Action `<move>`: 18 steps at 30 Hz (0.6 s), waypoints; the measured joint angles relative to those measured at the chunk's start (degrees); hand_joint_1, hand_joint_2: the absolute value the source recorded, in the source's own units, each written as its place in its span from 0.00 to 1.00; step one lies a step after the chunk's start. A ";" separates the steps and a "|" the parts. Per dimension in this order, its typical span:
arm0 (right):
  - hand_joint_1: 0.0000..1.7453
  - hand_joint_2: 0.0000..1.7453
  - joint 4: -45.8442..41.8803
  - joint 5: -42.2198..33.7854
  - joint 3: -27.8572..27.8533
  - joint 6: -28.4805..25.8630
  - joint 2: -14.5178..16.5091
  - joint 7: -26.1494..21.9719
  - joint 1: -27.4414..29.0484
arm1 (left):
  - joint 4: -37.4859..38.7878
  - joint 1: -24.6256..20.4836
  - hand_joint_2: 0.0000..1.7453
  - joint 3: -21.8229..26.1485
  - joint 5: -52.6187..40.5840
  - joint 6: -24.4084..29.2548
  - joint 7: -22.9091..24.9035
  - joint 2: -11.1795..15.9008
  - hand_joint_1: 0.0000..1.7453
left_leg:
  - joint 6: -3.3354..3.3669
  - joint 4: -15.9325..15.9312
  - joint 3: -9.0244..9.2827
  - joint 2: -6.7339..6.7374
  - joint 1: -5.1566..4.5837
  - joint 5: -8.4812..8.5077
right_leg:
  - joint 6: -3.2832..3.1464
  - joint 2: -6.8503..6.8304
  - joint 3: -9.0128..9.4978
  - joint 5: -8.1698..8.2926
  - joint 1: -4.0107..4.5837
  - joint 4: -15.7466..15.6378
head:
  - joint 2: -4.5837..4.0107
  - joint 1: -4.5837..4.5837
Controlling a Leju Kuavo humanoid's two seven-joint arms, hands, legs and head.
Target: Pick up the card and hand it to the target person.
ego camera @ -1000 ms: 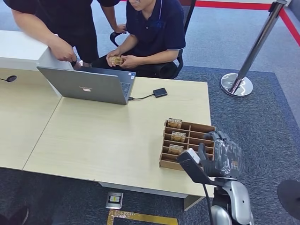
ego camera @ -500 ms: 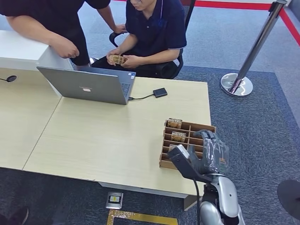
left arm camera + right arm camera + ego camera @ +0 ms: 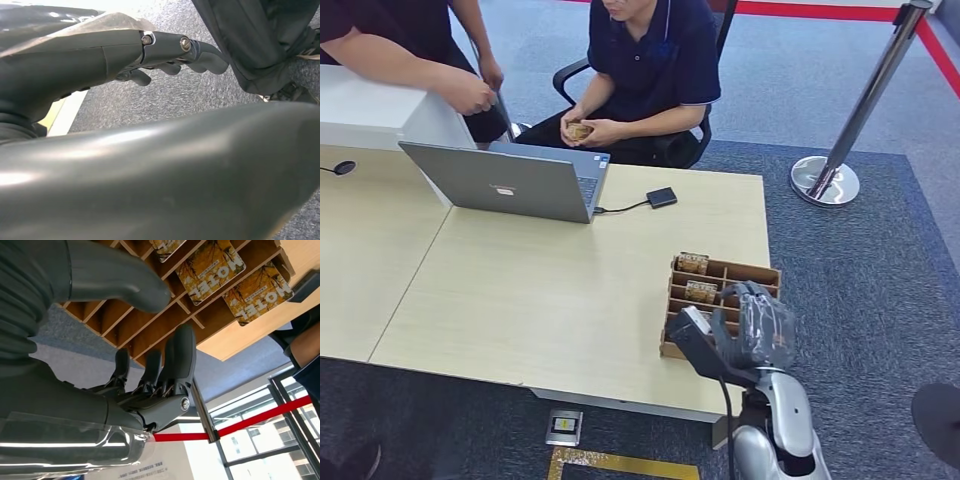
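Note:
A brown slotted card box (image 3: 749, 273) stands at the table's near right corner. Three yellow patterned cards (image 3: 692, 263) (image 3: 700, 291) stand in its left slots. My right hand (image 3: 754, 330) hovers over the box's near part, fingers apart, holding nothing. In the right wrist view the thumb (image 3: 120, 280) and fingers (image 3: 177, 360) spread close to the box (image 3: 124, 315), with cards (image 3: 214, 267) (image 3: 256, 292) beyond them. My left hand (image 3: 170, 55) hangs over the carpet with nothing in it. A seated person (image 3: 652, 60) across the table holds a card (image 3: 579, 131).
A grey laptop (image 3: 509, 180) sits at the far left of the wooden table (image 3: 546, 290), cabled to a small black drive (image 3: 661, 197). Another person (image 3: 410, 50) leans in at the far left. A stanchion post (image 3: 841, 150) stands on the carpet at the right.
My right hand has moved left and forward over the box, now covering the nearest card. The standing person has drawn back to the left.

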 joint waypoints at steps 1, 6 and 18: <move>0.52 1.00 0.37 -0.02 0.04 0.04 0.14 0.00 -0.21 | 0.00 0.00 0.00 0.00 0.02 0.01 0.00 0.00 0.00 | 0.00 0.00 0.00 0.00 0.00 0.00 | 0.00 0.00 0.00 0.00 0.00 0.00 | 0.00 0.00; 0.49 1.00 2.12 -0.19 0.30 0.08 0.89 0.00 -1.06 | 0.02 0.00 0.00 0.00 0.03 0.02 0.00 0.00 0.00 | 0.00 0.00 0.00 0.00 0.00 0.00 | 0.00 0.00 0.00 0.00 0.00 0.00 | 0.00 0.00; 0.45 1.00 5.40 -0.47 0.53 0.32 2.62 0.04 -2.22 | 0.04 -0.03 0.00 -0.09 0.05 0.04 0.26 0.00 0.00 | 0.00 0.00 -0.01 0.00 0.00 0.00 | 0.00 0.00 -0.01 0.00 0.00 0.00 | 0.00 0.01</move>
